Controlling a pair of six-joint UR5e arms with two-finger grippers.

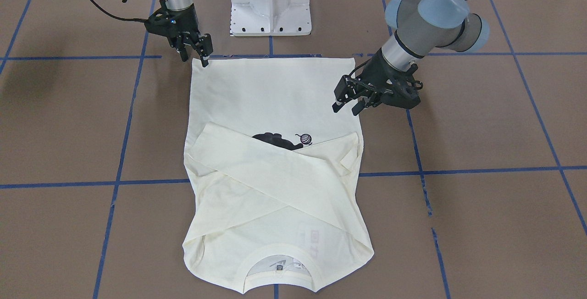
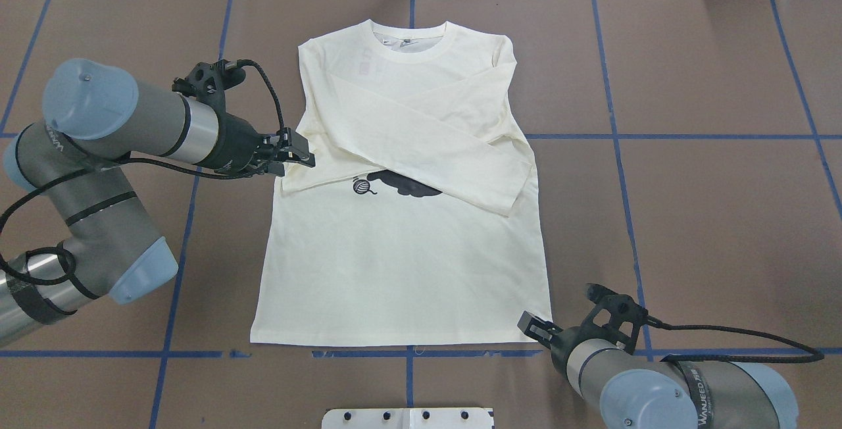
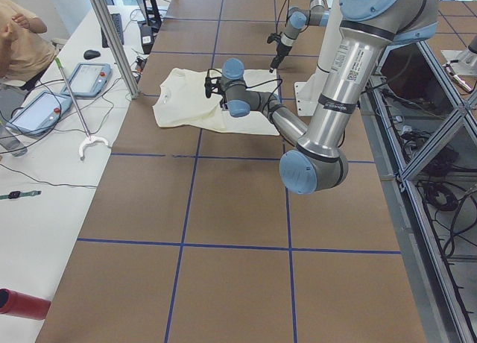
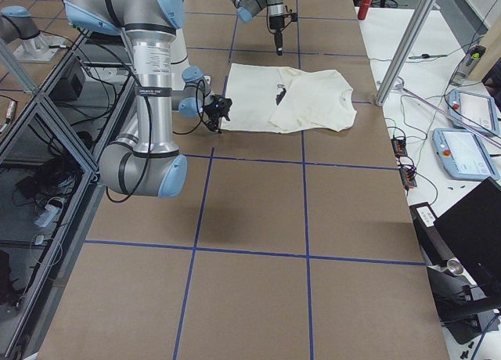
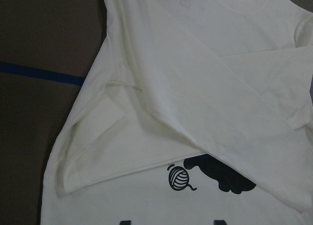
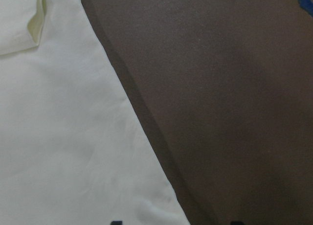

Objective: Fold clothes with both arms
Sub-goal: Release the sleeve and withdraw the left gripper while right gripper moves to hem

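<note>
Cream-white T-shirt is lying flat mid-table (sleeves crossed over its chest), collar away from the robot. The left gripper is hovering over its side edge and the right gripper by a hem corner, both with fingers apart.

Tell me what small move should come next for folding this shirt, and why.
Probably bring the left gripper over to the T-shirt's free hem corner. The right gripper sits open at the opposite hem corner, while the left hangs open at the side edge beside the crossed sleeves; both likely need the hem to fold it up.
</note>
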